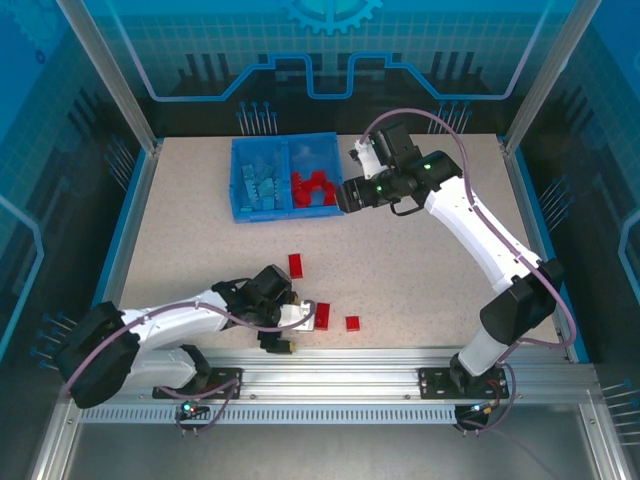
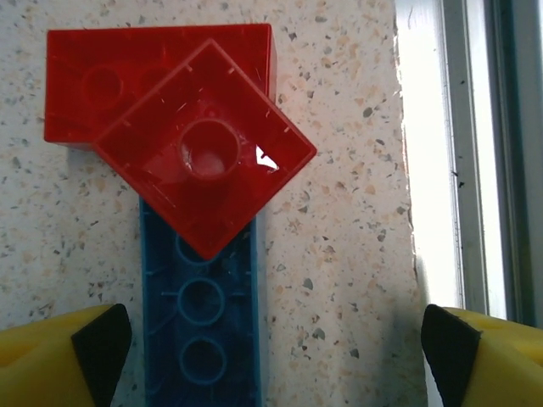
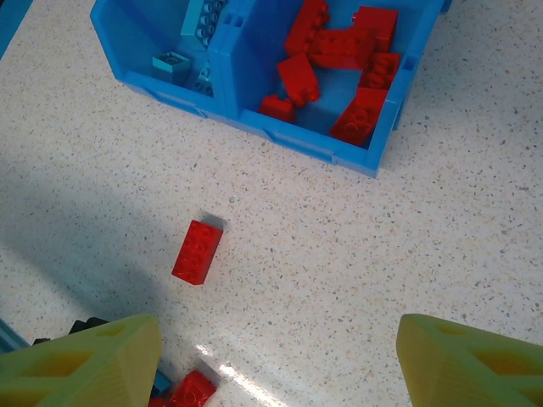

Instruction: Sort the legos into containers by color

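Your left gripper (image 2: 271, 348) is spread wide and empty above a red square brick (image 2: 204, 153), which overlaps a red block (image 2: 85, 85) and a blue strip (image 2: 204, 339). Your right gripper (image 3: 280, 356) is also wide and empty, at 4 o'clock of the bin (image 1: 236, 185). Red legos (image 1: 312, 186) fill its right compartment and light blue legos (image 1: 262, 180) its left. A loose red brick (image 1: 296, 265) lies at the bin's 6 o'clock.

Looking down from above and behind the arm bases at 6 o'clock, facing 12 o'clock, taking in the whole surface (image 1: 420, 270) from far off. Hovering very near the surface by its 6 o'clock edge, peering straight down past the left gripper (image 2: 271, 348) onto overlapping bricks (image 2: 204, 157). Watching from higher past the right gripper (image 3: 280, 356), framing the bin (image 3: 314, 140) at 12 o'clock, sharing it and a lone red brick (image 3: 197, 251) with the overhead view.
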